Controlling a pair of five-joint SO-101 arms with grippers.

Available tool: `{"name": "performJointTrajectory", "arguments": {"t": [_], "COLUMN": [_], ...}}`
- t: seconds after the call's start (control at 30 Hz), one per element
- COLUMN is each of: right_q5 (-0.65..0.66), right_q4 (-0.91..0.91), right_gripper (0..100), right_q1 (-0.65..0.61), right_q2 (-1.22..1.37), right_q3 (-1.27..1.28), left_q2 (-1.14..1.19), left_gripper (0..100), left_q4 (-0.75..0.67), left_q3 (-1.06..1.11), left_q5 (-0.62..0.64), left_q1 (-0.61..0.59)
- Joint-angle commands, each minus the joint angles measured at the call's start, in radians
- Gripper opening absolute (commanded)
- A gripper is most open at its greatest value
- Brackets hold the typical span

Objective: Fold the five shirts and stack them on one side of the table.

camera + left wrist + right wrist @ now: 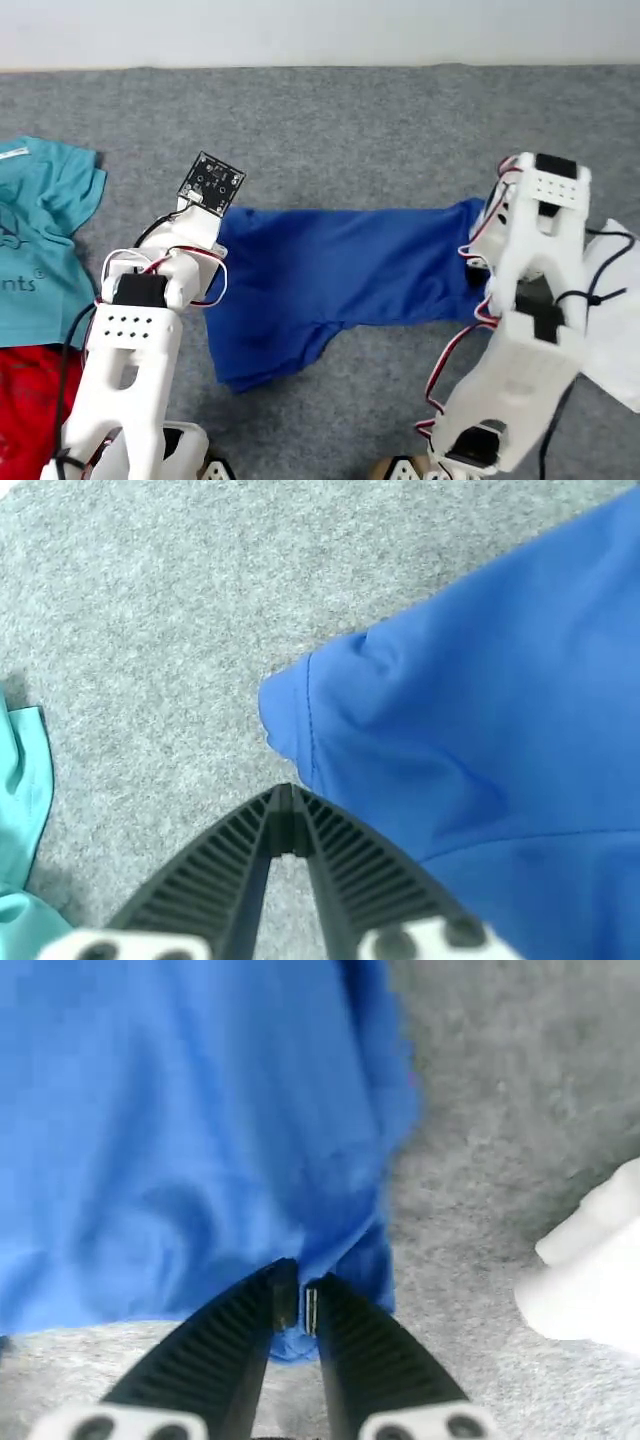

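1. Currently the blue shirt (340,270) lies across the middle of the grey table (330,120), drawn out sideways between the two arms. A flap of it reaches toward the arms' bases.
2. The right gripper (296,1305) is clenched on the shirt's edge at its end, with blue cloth caught between its tips.
3. The left gripper (292,802) is closed as well, its tips meeting right at the shirt's corner. Whether any cloth is pinched there, I cannot tell.
4. The step in hand looks like an early fold of this shirt, since it is only folded in half lengthwise so far.
5. The next move calls for the right gripper alone. The right end should then lift and carry over toward the left.
6. Farther out, a teal shirt (40,250) and a red shirt (30,400) lie at the left side. A white shirt (610,330) sits under the right arm.
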Motion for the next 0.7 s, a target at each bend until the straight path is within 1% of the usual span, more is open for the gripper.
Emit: {"name": "performJointTrajectory", "arguments": {"t": [0.0, 0.17, 0.3, 0.5, 0.67], "right_q5": [0.009, 0.014, 0.087, 0.190, 0.244], "right_q4": [-0.013, -0.079, -0.168, -0.315, -0.352], "right_gripper": [0.9, 0.9, 0.9, 0.9, 0.9], "right_q1": [-0.064, -0.151, -0.188, -0.194, -0.237], "right_q2": [-0.166, -0.291, -0.305, -0.312, -0.318], "right_q3": [-0.014, -0.014, -0.014, -0.012, -0.031], "left_q2": [-0.018, -0.018, -0.018, -0.018, -0.018], "left_gripper": [0, 0, 0, 0, 0], "left_q4": [0.006, 0.006, 0.006, 0.006, 0.006], "left_q3": [-0.050, -0.050, -0.050, -0.047, -0.045], "left_q5": [0.006, 0.005, 0.005, 0.005, 0.005], "left_q1": [-0.003, -0.003, -0.003, -0.003, -0.003]}}
